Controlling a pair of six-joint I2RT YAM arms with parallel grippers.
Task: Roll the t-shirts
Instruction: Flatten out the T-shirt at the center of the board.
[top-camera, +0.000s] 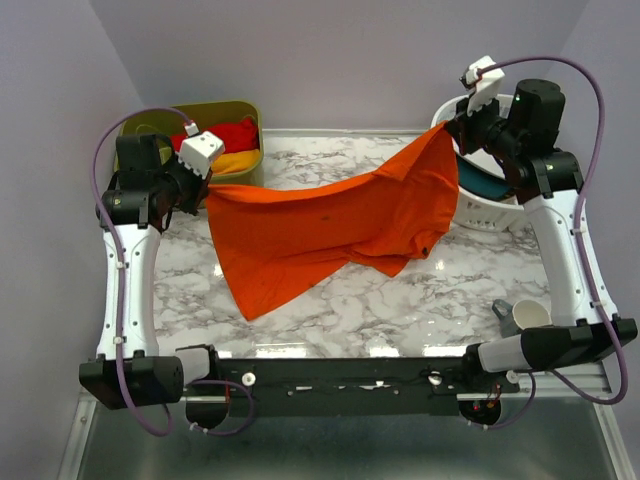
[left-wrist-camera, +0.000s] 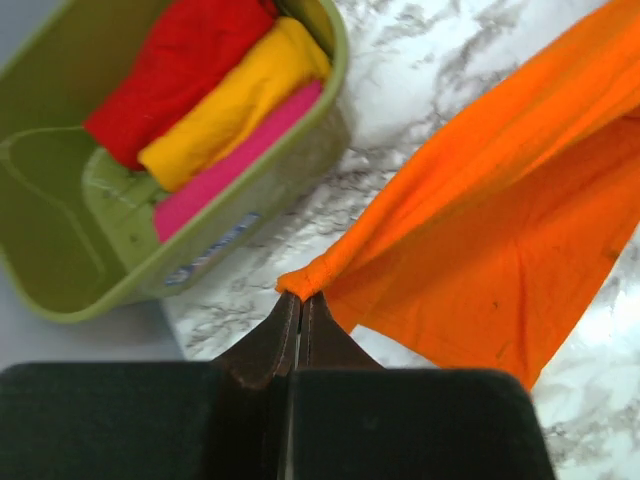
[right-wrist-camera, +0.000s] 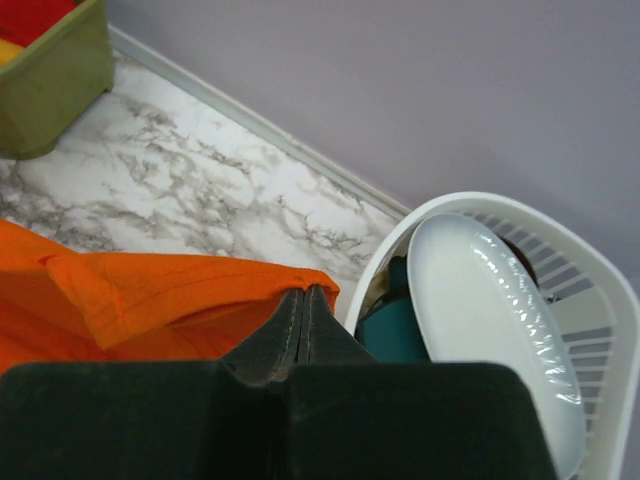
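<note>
A vivid orange t-shirt hangs stretched above the marble table between my two grippers, its lower part draping onto the surface. My left gripper is shut on one corner of the orange t-shirt; the cloth bunches at the left gripper's tips. At the back right, the right gripper is shut on another corner of the orange t-shirt, pinched at the right gripper's tips. A red t-shirt and a yellow-orange t-shirt lie rolled in the green bin.
The green bin stands at the back left; a pink roll lies in it too. A white dish rack with a white plate and a teal dish sits at the back right. A white cup stands front right.
</note>
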